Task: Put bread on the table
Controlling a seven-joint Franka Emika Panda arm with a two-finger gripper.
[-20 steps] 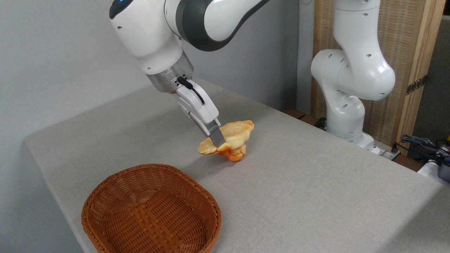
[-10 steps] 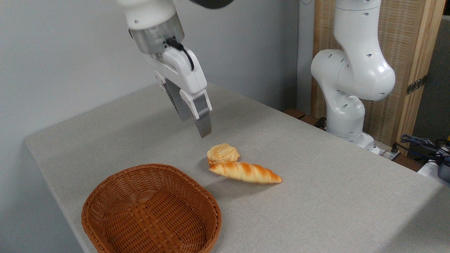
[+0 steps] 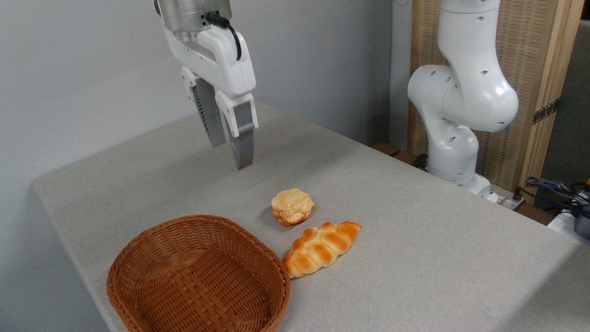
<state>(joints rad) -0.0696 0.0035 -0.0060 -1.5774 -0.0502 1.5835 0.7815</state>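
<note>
golden-orange and braided, the bread [image 3: 321, 249] is lying flat on the table [image 3: 415, 258], its lower-left tip touching or just about touching the rim of the wicker basket [image 3: 198, 276]. its long axis is running diagonally, from that low left tip up toward the right, where the far end is pointing away from the basket. the small round bun [image 3: 292, 206] is sitting just beside it, a little farther back, apart from the loaf.

you are looking at a gripper [image 3: 230, 157] that is hanging well above the cloth, up and to the left of the loaf, with its fingers spread apart and holding nothing. the bread is lying below it, toward the lower right of the picture, with the bun sitting between the two along that line. the basket is standing empty.

judging from how things are lying, the task is not looking done: the loaf is resting on the tabletop and not in the basket. if you are planning any further move, it is probably more than clearing the arm away. if you are going back for the loaf, i would say you are needing to come down and to the right, past the bun, and to turn the fingers across the diagonal of the loaf and not along it.
</note>
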